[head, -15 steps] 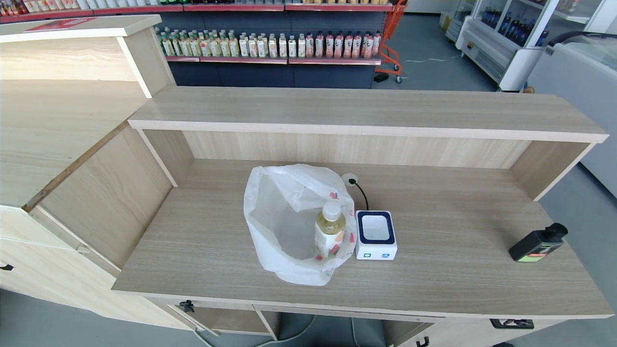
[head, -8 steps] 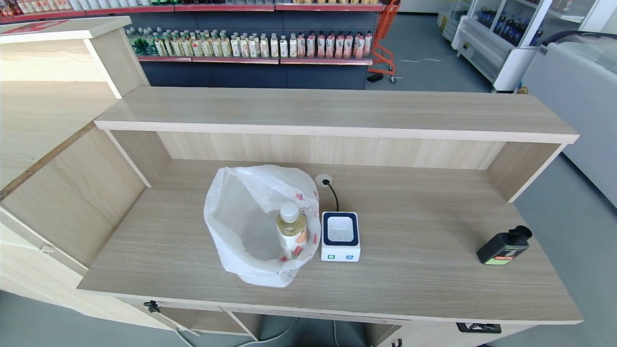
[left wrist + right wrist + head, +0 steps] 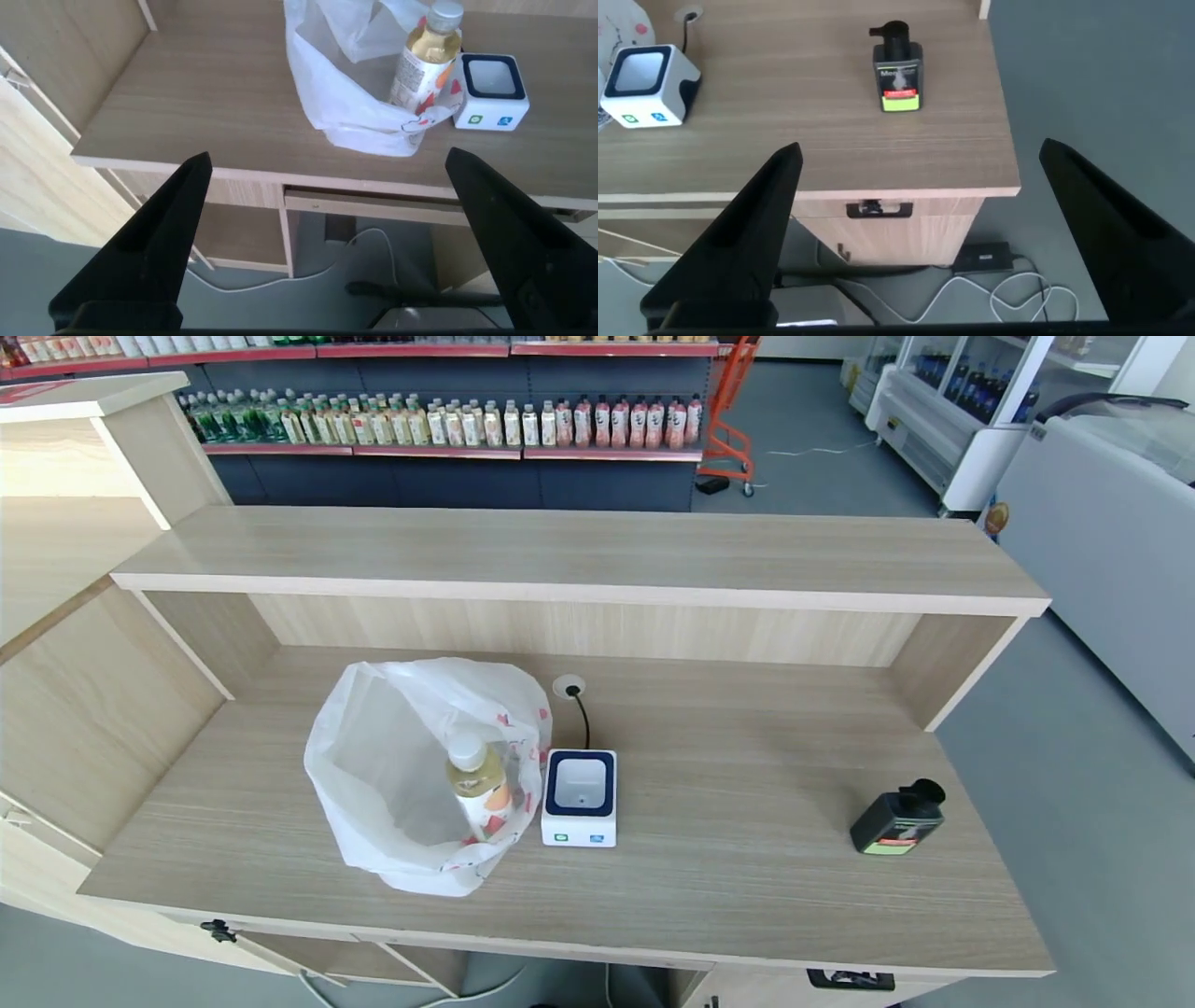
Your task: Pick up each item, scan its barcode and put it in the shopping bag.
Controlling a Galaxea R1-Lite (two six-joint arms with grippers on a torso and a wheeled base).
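Observation:
A white plastic shopping bag (image 3: 392, 775) stands open on the wooden counter (image 3: 747, 877), with a pale drink bottle (image 3: 478, 786) upright inside it. Right beside the bag sits the white and blue barcode scanner (image 3: 581, 796), its cable running to a hole at the back. A black pump bottle (image 3: 898, 819) stands near the counter's right end. My left gripper (image 3: 332, 233) hangs open above and in front of the counter, short of the bag (image 3: 348, 84) and the bottle (image 3: 425, 51). My right gripper (image 3: 915, 238) is open too, held off the front edge before the black bottle (image 3: 897, 75) and the scanner (image 3: 646, 84).
A raised shelf (image 3: 579, 555) runs along the back of the counter, with side walls at both ends. Drawers with handles (image 3: 868, 207) sit under the front edge. Store shelves of drinks and a chest freezer (image 3: 1111, 541) stand beyond.
The whole head view has shifted, so everything slides left in the picture: the camera has moved right. The bag, bottle, scanner and black bottle keep their places on the counter.

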